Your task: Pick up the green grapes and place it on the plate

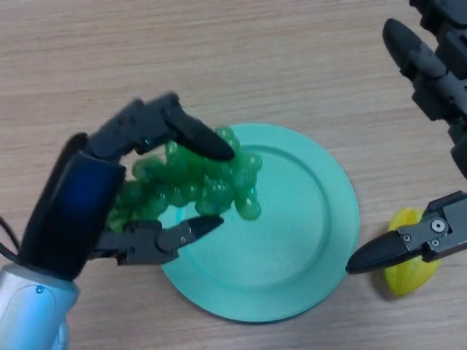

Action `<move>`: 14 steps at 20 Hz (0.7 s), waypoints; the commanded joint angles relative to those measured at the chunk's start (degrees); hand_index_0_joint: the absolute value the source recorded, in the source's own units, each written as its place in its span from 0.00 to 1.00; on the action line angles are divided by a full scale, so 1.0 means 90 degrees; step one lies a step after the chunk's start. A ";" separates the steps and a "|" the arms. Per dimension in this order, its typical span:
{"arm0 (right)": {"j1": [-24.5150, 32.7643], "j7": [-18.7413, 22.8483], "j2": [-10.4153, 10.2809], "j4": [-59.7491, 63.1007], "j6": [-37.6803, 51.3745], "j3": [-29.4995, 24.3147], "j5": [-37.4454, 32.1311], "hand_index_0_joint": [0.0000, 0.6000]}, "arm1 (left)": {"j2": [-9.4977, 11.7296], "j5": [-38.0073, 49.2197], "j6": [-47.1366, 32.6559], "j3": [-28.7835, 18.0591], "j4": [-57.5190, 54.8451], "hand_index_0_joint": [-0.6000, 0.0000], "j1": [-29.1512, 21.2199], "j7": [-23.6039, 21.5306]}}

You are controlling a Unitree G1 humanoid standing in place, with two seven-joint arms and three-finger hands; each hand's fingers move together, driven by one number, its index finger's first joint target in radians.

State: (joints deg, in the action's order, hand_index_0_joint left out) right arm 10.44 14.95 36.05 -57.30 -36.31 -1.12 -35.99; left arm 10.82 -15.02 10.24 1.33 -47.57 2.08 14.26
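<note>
You are looking down on a wooden table [241,58], and the largest thing on it is the teal plate [306,226], lying flat near the middle. Your left hand [139,189] is reaching in over the plate's left rim with its fingers and thumb curled round the green grapes [197,179], so the bunch is being held above the left part of the plate, its lower tip hanging toward the plate's surface (whether any grape is already touching the plate, you cannot tell from this angle).

Your right hand [430,80] is sitting at the right edge, fingers loose and holding nothing, with its thumb pointing at the plate's right rim. Just behind that thumb a small yellow fruit [408,266] is lying on the table, just beside the plate.

The placing step is looking nearly done, but here is what I judge could be going wrong. Much of the bunch is sitting over the left rim rather than over the plate's well, so releasing now is risking grapes rolling off onto the table; carrying it further toward the centre would help. The bunch is looking soft and lumpy, so a strand could be catching on a finger as you are opening. The right thumb, being close to the rim, could be nudging the plate or the yellow fruit if it drifts inward.
</note>
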 commanded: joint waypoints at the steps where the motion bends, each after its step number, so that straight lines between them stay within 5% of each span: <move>1: 0.0157 0.0130 0.0228 -0.0300 0.1017 -0.0446 0.0068 0.00 | 0.0174 -0.0062 -0.0730 -0.0230 -0.0166 0.58 0.0011 -0.0401; 3: 0.0248 0.0081 0.0192 -0.0300 0.0906 -0.0371 0.0200 0.00 | 0.0302 -0.0280 -0.0748 -0.0442 -0.0079 0.99 0.0141 -0.0253; 8: 0.0418 -0.0009 0.0100 -0.0300 0.0712 -0.0272 0.0358 0.00 | 0.0402 0.0457 0.0042 -0.1099 -0.0779 1.00 -0.0093 0.0345; 12: 0.0545 -0.0156 -0.0007 -0.0300 0.0509 -0.0370 0.0332 0.00 | 0.0624 0.2075 0.1110 -0.2010 -0.1310 1.00 -0.0647 0.0473; 14: 0.0530 -0.0222 -0.0082 -0.0300 0.0493 -0.0433 0.0311 0.00 | 0.1227 0.3847 0.1645 -0.2650 -0.1364 1.00 -0.0742 -0.0156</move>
State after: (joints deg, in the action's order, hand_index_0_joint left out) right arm 13.49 13.21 34.08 -57.31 -37.26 -0.14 -34.90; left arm 21.49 22.03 30.01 -19.88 -57.18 -3.45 13.96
